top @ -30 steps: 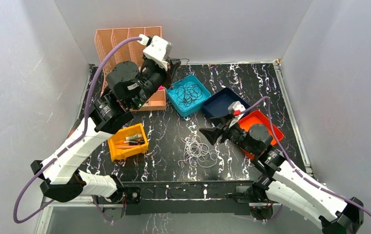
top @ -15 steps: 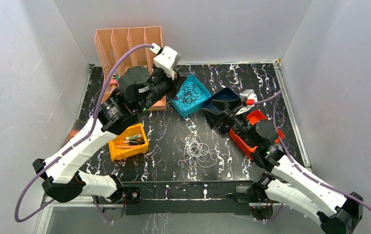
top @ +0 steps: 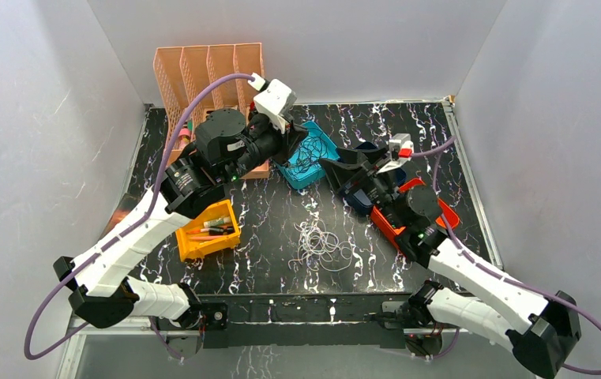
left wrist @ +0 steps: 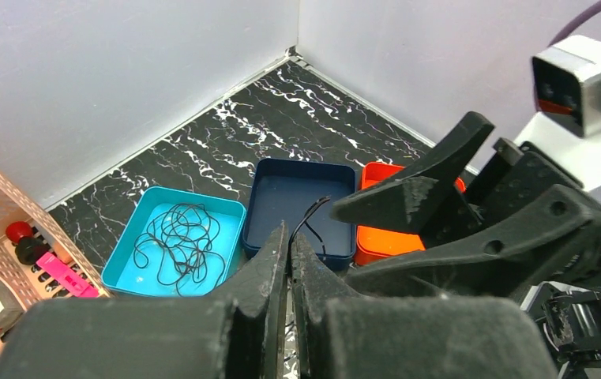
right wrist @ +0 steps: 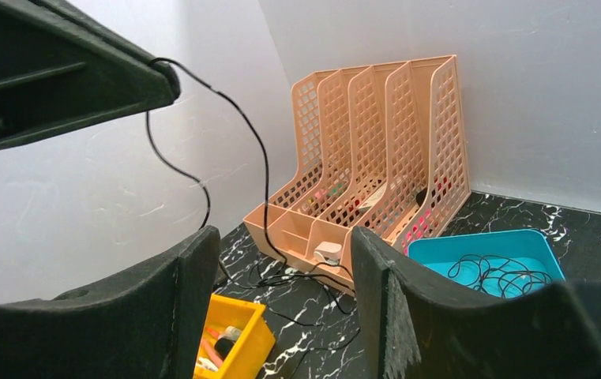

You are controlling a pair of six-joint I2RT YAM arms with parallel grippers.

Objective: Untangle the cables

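From the left gripper point(left wrist: 289, 237) hangs 1 black cable point(right wrist: 265, 170).

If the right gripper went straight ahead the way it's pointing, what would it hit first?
Probably the black cable hanging from the shut left gripper; behind it stands the peach file organizer. Depth is unclear.

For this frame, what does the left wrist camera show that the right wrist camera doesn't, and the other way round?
Left wrist only: the navy tray and the orange tray beside it. Right wrist only: the yellow bin and the peach file rack's full set of slots. Both: the teal tray holding a black cable tangle, and the left gripper shut on a single black cable strand.
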